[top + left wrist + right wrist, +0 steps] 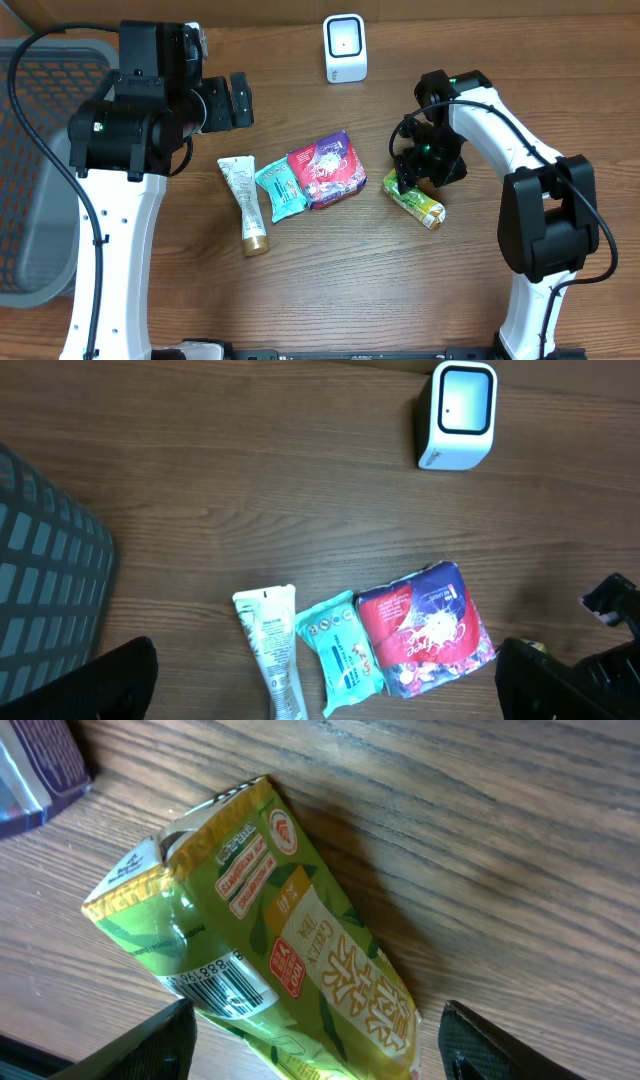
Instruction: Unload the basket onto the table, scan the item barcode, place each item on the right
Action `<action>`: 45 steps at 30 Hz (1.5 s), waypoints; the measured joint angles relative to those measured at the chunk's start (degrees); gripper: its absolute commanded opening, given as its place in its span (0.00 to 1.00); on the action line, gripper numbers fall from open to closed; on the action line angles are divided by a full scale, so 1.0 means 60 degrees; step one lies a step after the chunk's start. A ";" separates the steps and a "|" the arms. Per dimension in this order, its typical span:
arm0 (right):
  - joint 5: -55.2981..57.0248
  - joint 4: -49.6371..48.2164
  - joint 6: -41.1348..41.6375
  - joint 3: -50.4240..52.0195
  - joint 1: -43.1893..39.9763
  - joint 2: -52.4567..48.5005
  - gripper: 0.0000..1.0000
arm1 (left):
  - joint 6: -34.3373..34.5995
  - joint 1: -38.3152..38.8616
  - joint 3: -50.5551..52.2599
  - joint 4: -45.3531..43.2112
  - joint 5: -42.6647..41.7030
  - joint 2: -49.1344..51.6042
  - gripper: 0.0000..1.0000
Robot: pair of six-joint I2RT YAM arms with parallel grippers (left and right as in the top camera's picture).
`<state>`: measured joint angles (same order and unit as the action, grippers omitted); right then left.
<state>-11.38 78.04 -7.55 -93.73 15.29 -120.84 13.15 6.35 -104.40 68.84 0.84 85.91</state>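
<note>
Scan not yet made; grasp, lift and presentation judged outstanding. The green tea pouch [414,200], a glossy, crinkled foil pillow pack with its barcode [225,985] on one side panel, lay on the wood-grain table [330,290], well apart from the white, rounded scanner [345,48]. The right gripper [415,175] hovered over it, jaws spread, gripping nothing; the left gripper [228,100] stood wide, empty
</note>
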 measured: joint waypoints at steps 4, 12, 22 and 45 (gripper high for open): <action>-0.0270 0.0004 -0.0707 0.0117 -0.0117 0.0004 0.77 | 0.0000 0.0000 0.0000 0.0000 0.0000 0.0000 1.00; -0.1413 -0.0444 -0.1588 0.1144 -0.0237 0.0004 0.54 | 0.0000 0.0000 0.0000 0.0000 0.0000 0.0000 0.99; -0.1723 -0.0634 -0.1111 0.1220 -0.0237 0.0004 0.24 | 0.0000 0.0000 0.0000 0.0000 0.0000 0.0000 1.00; 0.3453 -0.0911 0.3843 0.1042 0.0892 0.2291 0.14 | 0.0000 0.0000 0.0000 0.0000 0.0000 0.0000 1.00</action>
<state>9.34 72.58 15.51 -87.48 20.64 -107.09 13.15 6.35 -104.40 68.84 0.84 85.91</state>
